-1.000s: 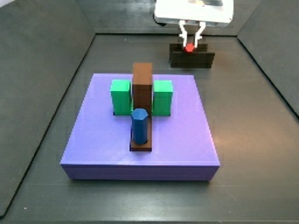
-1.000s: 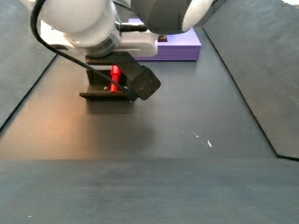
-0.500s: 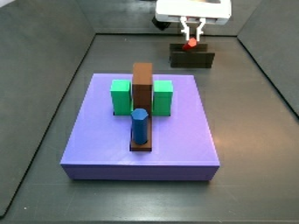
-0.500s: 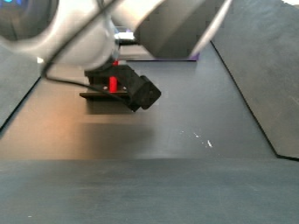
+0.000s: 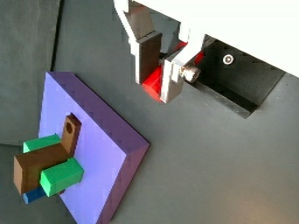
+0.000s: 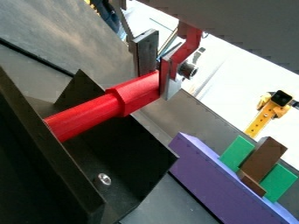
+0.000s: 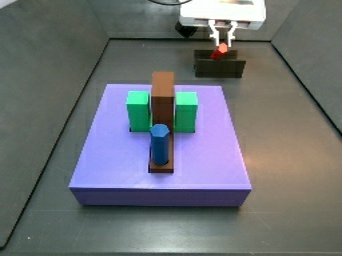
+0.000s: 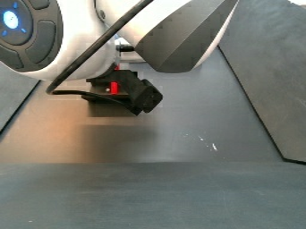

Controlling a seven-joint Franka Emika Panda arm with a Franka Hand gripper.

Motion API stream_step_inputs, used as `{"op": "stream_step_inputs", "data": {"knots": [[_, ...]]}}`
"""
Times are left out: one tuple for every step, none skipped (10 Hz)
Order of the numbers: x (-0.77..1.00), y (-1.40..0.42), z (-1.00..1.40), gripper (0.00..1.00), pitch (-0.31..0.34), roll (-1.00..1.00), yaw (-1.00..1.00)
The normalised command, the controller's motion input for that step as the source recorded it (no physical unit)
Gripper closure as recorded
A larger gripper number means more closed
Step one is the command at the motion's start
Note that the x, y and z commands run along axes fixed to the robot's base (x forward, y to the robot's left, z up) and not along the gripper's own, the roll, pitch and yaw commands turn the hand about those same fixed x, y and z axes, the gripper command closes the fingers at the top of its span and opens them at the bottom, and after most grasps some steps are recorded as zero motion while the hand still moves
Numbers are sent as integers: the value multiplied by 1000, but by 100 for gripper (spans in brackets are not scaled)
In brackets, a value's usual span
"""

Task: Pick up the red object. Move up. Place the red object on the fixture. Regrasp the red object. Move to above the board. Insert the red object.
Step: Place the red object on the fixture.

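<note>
A: Where does the tool point(image 7: 219, 45) sit?

B: In a side view it hangs at the 12 o'clock end of the tabletop point(image 7: 287, 120), directly over the fixture point(image 7: 219, 66). The silver fingers point(image 6: 176, 63) are closed on the red object point(image 6: 103, 107); both wrist views show the plates pressed against its sides.

A: Red object position?

B: Held in the tool. In a side view it shows as a small red piece point(image 7: 219, 47) just above the fixture's top. I cannot tell from that view whether it touches. In a wrist view the red cylinder runs from the fingers down toward the fixture's dark recess point(image 6: 105, 171), its lower end near the wall.

A: The board?

B: The board point(image 7: 120, 170) lies at 6 o'clock from the fixture, well apart from it. On it are two green blocks point(image 7: 138, 110) at 9 and 3 o'clock of the upright brown bar point(image 7: 163, 95), with the blue peg point(image 7: 159, 143) standing at 6 o'clock of the bar.

A: Anything from the remaining side view?

B: The arm's white and grey body point(image 8: 131, 27) fills the upper part. The red object point(image 8: 114, 87) shows as a small strip above the dark fixture point(image 8: 106, 96).
</note>
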Motion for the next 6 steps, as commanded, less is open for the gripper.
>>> {"op": "stream_step_inputs", "data": {"knots": [[23, 0, -131, 100, 0, -697, -83], [6, 0, -189, 100, 0, -669, -86], [0, 0, -157, 100, 0, -634, -71], [0, 34, -26, 100, 0, -340, 0], [0, 0, 0, 100, 0, 0, 0], [0, 0, 0, 0, 0, 0, 0]]}}
